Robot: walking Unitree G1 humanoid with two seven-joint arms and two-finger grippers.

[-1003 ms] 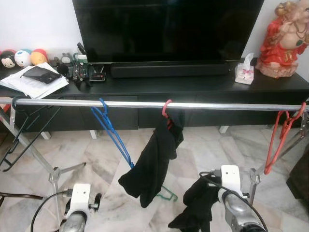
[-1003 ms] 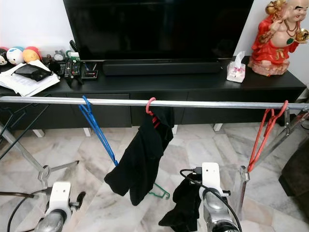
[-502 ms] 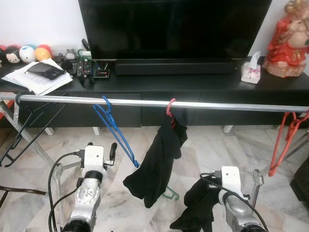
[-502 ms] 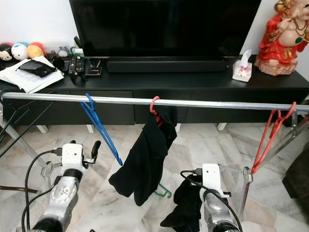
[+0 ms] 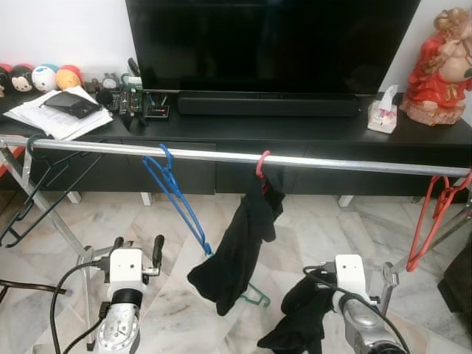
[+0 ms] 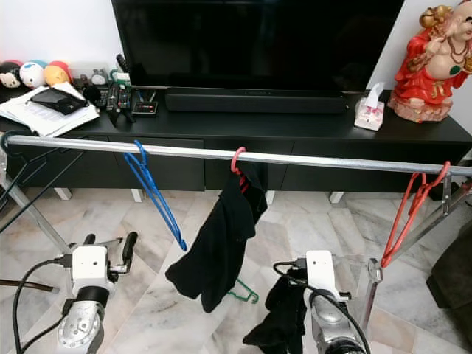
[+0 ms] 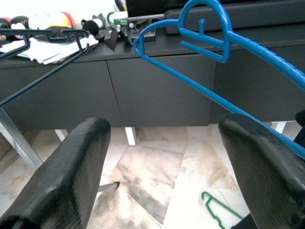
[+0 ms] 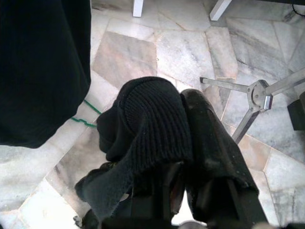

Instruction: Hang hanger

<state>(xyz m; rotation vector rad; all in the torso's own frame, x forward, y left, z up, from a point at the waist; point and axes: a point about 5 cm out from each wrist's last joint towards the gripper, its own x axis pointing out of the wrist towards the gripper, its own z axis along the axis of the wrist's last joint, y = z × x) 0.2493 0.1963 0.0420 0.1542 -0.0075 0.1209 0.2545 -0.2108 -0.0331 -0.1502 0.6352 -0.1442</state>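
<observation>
Your right end effector (image 8: pixel 190 157) sits low in front of the drying rack, its two fingers clamped on a black knitted garment (image 8: pixel 143 138) that bunches over one finger and droops toward the marble floor (image 5: pixel 324 228). Your left end effector (image 7: pixel 162 181) is raised lower left of the rack with its fingers spread wide apart and nothing between them; through that gap you look at the blue hanger (image 5: pixel 173 195).

The blue hanger hooks over the silver rail (image 5: pixel 332 164) toward its left part and slants down to the right, bare. Near the middle of the rail a red hanger hook (image 5: pixel 260 162) carries a black garment (image 5: pixel 240 251) that hangs down well clear of the floor. Below and behind that garment's lower edge a green hanger (image 5: pixel 254 296) lies on the floor. At the far right end of the rail a red hanger (image 5: pixel 431 221) hangs empty, and at the far left end a black hanger (image 5: pixel 40 184) hangs against the rack's leg.

Behind the rack stands a long black TV worktop (image 5: pixel 295 133) with a large television (image 5: pixel 273 44), a soundbar (image 5: pixel 269 105), a stack of papers (image 5: pixel 55 118), some round plush toys (image 5: pixel 44 76), a tissue box (image 5: pixel 382 118) and a red figurine (image 5: pixel 439 66) at the right end.
</observation>
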